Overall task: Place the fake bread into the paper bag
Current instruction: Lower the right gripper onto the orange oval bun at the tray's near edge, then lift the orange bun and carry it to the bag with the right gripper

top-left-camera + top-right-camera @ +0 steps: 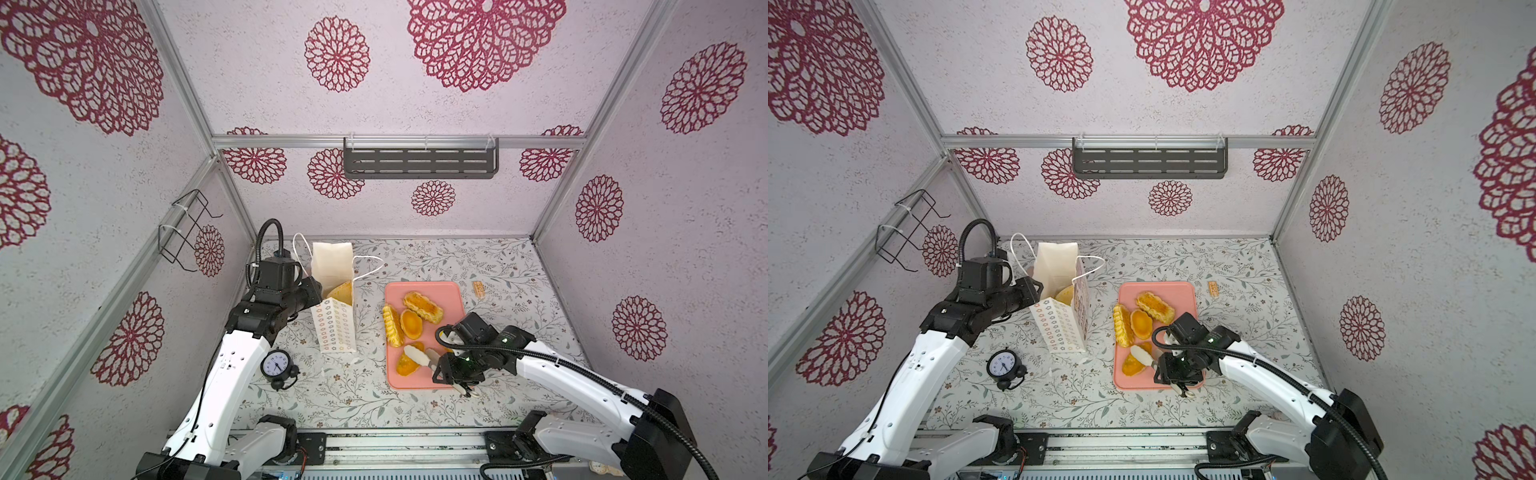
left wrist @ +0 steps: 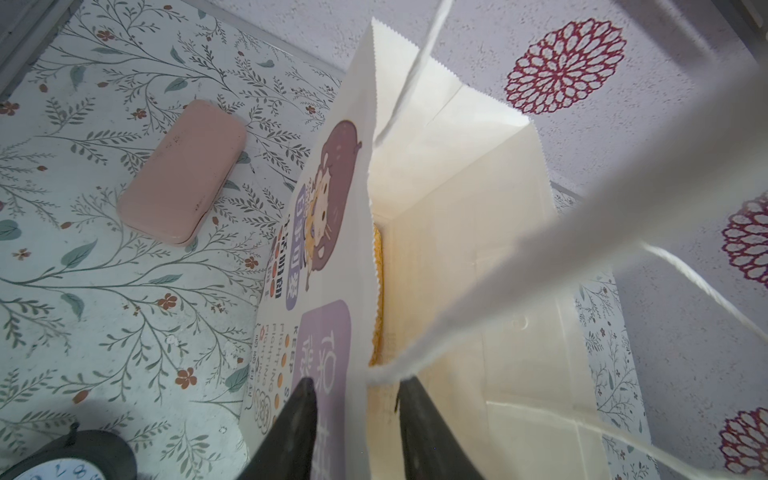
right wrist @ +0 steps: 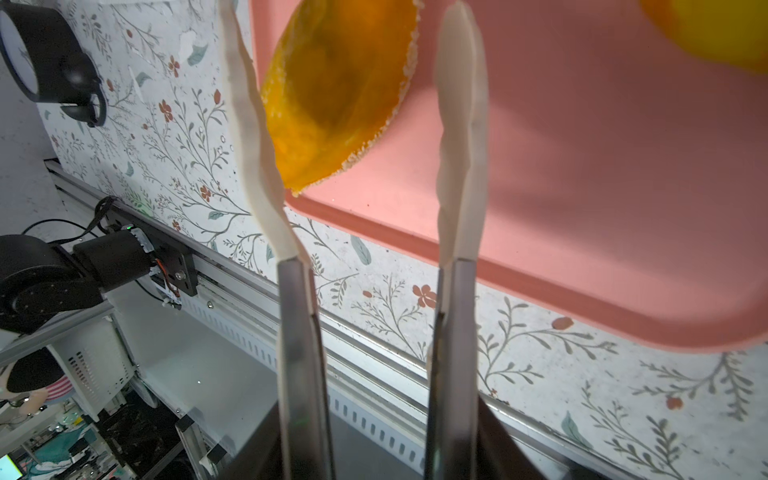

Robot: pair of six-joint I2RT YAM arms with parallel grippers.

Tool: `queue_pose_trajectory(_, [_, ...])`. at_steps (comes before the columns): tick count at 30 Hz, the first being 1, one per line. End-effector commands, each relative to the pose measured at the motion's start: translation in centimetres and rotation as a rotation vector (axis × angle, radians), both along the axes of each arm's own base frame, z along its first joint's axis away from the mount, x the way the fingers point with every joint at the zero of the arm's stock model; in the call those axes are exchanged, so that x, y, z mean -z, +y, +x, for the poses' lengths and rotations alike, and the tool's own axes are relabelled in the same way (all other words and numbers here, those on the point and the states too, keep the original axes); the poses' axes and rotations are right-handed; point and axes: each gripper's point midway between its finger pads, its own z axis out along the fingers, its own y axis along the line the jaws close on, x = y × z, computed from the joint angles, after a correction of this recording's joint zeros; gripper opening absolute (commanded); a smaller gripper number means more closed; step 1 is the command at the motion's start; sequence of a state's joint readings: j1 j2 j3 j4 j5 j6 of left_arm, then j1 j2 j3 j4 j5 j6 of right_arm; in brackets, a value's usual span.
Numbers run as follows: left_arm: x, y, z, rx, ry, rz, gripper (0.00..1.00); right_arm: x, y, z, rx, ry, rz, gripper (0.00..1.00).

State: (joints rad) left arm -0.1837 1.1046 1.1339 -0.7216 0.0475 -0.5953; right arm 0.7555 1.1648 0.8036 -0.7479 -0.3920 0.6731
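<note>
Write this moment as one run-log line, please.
left pincer: open, straddling paper bag left wall | right pincer: holding tongs, tips open, flanking speckled bun on pink tray | toy bread inside bag

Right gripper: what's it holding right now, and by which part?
The tongs, by their metal arms. Their white tips stand apart at a bun on the tray, clamping nothing.

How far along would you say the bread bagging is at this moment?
Done: at least one bread already sits in the paper bag, whose rim the left gripper straddles. In hand: the right gripper holds tongs, tips open around a bun on the pink tray. Left: that bun plus the ridged loaf, tart, pastry and another yellow bread.
</note>
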Motion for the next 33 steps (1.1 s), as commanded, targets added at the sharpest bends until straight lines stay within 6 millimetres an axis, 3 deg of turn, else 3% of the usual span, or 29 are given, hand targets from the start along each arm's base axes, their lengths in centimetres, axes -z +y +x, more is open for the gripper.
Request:
queue_pose_trajectory(1, [-0.6,-0.1,0.0,0.000,-0.028,-0.006,0.37,-0.3,1.0,0.4,0.001,-0.007,0.045,0.52])
queue_pose_trajectory(12, [-0.5,-0.1,0.1,-0.003,-0.025,-0.007,0.37,0.4,1.3,0.8,-0.003,-0.007,0.043,0.46])
queue_pose_trajectory(22, [-0.7,-0.2,0.4,-0.002,-0.027,-0.011,0.37,-1.7,-0.5,0.3,0.030,-0.050,0.033,0.31])
queue_pose_trajectory(28, [-1.1,-0.3,0.6,-0.005,-0.035,-0.018,0.36,-5.3,-1.5,1.0,0.038,-0.145,0.050,0.27])
queue_pose_trajectory(33, [-1.3,-0.3,0.6,-0.007,-0.037,-0.023,0.33,-10.8,-2.4,3.4,0.051,-0.300,0.067,0.26])
